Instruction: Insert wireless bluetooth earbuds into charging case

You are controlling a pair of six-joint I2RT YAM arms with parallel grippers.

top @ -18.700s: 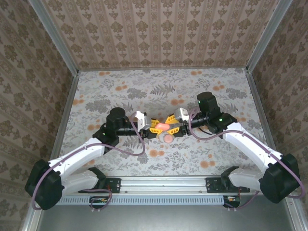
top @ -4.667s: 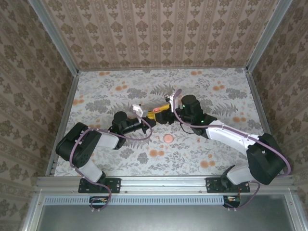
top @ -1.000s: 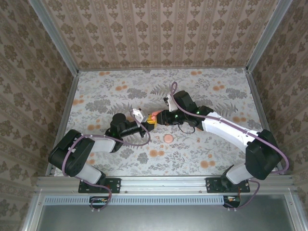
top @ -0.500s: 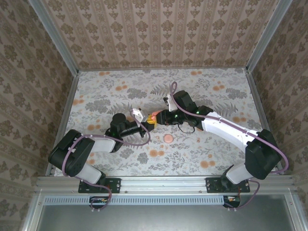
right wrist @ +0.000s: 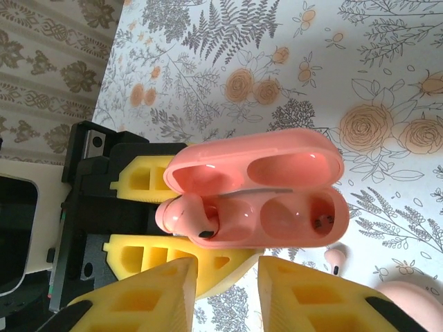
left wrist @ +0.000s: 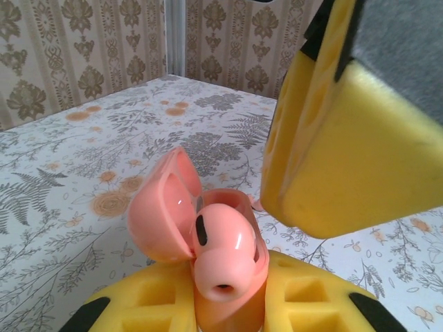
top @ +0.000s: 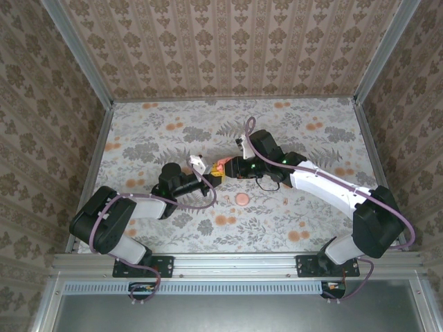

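Right wrist view: left pincer (right wrist: 166, 220) pinched the charging case (right wrist: 277, 187) by its sides—probably light, slippery plastic—while right pincer (right wrist: 225, 273) stood spread.

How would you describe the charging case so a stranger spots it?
Find the flowered table, then look at its middle. There the left gripper clamps the charging case: coral-pink, hinged open, one earbud poking out. The pink disc nearby is flat and lies loose.

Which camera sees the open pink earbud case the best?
The right wrist view: the charging case is wide open, both halves showing, one earbud poking from a socket. The left wrist view shows it end-on; the top view, just a pink speck.
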